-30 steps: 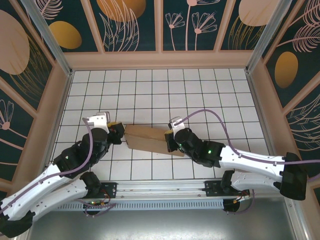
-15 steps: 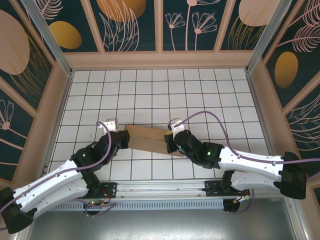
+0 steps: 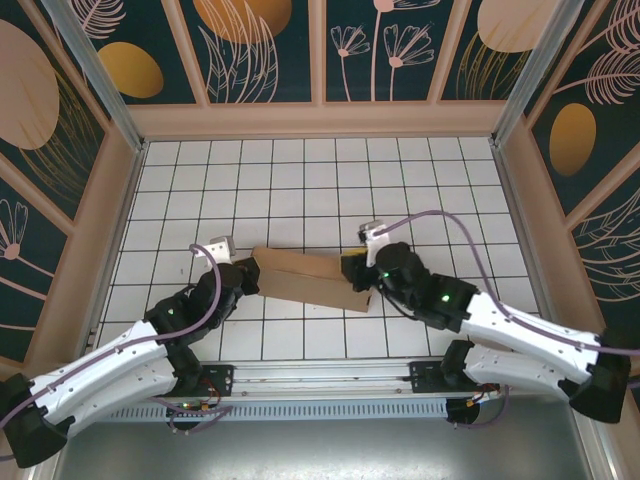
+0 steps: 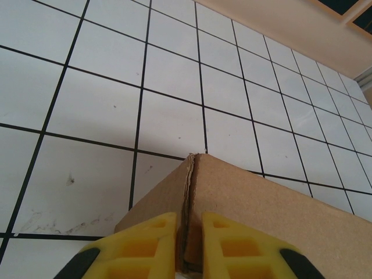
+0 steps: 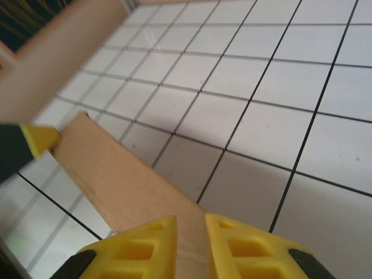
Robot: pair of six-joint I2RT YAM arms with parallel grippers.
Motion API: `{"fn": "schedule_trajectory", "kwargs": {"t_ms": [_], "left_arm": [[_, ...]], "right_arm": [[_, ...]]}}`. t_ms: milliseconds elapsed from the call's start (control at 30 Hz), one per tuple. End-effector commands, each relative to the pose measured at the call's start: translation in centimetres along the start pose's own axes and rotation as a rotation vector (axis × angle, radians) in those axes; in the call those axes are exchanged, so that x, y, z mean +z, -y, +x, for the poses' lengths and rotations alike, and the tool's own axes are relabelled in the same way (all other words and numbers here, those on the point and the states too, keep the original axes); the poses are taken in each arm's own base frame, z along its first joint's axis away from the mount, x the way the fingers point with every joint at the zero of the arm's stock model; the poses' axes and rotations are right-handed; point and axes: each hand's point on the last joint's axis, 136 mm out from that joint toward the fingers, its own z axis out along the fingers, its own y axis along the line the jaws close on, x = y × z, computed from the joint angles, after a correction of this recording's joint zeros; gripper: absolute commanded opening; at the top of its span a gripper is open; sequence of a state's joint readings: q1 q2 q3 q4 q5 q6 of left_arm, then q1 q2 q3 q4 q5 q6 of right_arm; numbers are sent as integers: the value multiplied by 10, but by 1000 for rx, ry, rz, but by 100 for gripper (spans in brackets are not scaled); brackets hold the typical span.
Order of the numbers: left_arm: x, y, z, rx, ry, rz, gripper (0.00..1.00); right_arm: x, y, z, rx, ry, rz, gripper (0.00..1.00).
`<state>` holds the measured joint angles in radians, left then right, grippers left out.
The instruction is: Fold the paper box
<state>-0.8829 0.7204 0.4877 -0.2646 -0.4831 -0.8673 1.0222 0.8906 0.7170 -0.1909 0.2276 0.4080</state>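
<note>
The paper box [image 3: 305, 280] is a raised brown cardboard piece with sides, standing slantwise over the tiled floor between both arms. My left gripper [image 3: 250, 272] is at its left end. In the left wrist view the yellow fingers [image 4: 151, 244] pinch the layered corner edge of the box [image 4: 273, 215], and the left gripper [image 4: 189, 216] is shut on it. My right gripper [image 3: 352, 270] is at the box's right end. There the right gripper [image 5: 190, 220] has a narrow gap with cardboard [image 5: 116, 174] running into it; whether the pads press it is unclear.
White tiled floor [image 3: 320, 190] stretches behind the box to the tan walls [image 3: 320, 120]. The metal rail [image 3: 320, 375] with both arm bases runs along the near edge. A yellow fingertip of the left gripper [image 5: 40, 138] shows at the box's far end in the right wrist view.
My left gripper has moved in and closed on the box's left corner. My right gripper has shifted right and slightly back, its jaws easing apart a little. The box has turned slightly.
</note>
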Motion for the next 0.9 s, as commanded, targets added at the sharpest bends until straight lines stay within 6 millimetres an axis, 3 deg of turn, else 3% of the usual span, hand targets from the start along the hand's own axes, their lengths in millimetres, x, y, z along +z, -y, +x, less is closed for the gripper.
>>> {"fn": "schedule_trajectory", "kwargs": {"t_ms": [0, 233, 400, 500, 633, 800, 867], "left_arm": [[4, -24, 27, 87, -107, -89, 15], [4, -23, 26, 92, -101, -88, 13], [4, -22, 28, 94, -105, -78, 12], [5, -21, 30, 99, -115, -69, 12], [4, -19, 30, 103, -116, -59, 12], [5, -15, 26, 132, -106, -46, 11], [6, -14, 26, 141, -104, -43, 11]], "right_arm": [[-18, 1, -8, 82, -5, -49, 17], [-7, 41, 52, 134, -120, 63, 13], [2, 62, 77, 191, -184, 99, 9], [-2, 59, 67, 178, -198, 112, 12], [-16, 43, 31, 105, -161, 80, 30], [-13, 15, -3, -251, -171, -19, 67], [-2, 0, -5, -379, -204, -87, 70]]}}
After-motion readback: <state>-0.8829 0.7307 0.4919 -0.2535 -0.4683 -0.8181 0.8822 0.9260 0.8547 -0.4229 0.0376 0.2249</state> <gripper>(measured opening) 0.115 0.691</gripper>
